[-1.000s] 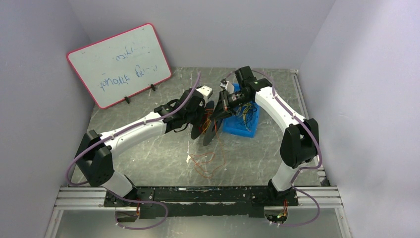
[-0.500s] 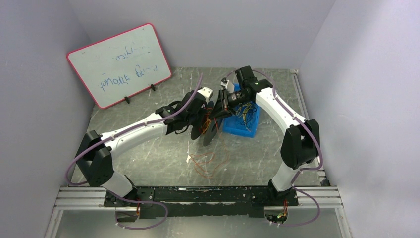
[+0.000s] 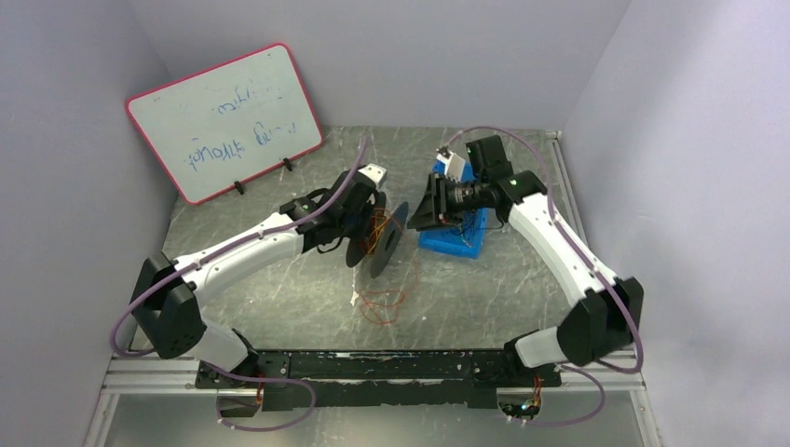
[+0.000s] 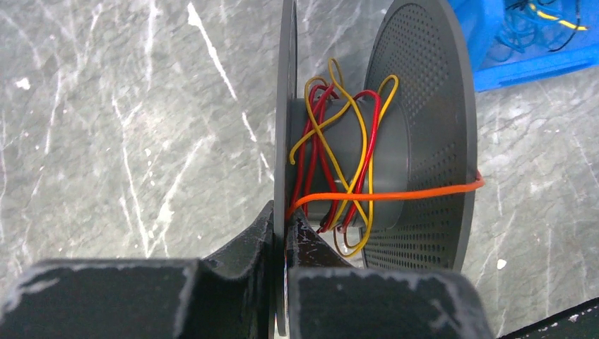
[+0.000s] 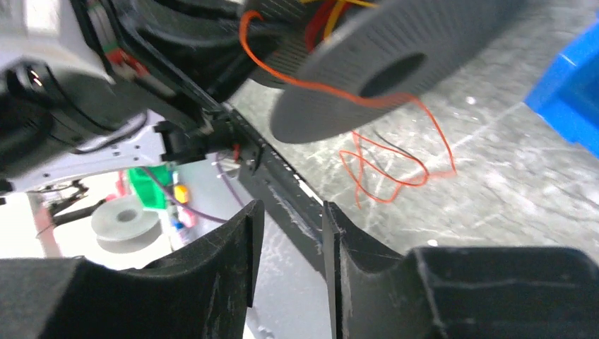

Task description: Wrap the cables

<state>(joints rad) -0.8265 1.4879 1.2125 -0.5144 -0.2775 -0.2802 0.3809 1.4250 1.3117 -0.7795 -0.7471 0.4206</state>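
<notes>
My left gripper is shut on the rim of one disc of the dark grey two-disc spool, holding it on edge above the table. Red and yellow cables are wound loosely round the hub. An orange cable crosses the hub, passes over the perforated disc and hangs to a loose tangle on the table, which also shows in the right wrist view. My right gripper is open and empty, just right of the spool, not touching it.
A blue bin holding more thin wires stands right of the spool, under my right wrist; it also shows in the left wrist view. A pink-framed whiteboard leans at the back left. Lilac walls close in both sides.
My right gripper has drawn back a little to the right, and its arm has swung outward. My left gripper has shifted the spool slightly left. The loose orange tangle looks smaller.
</notes>
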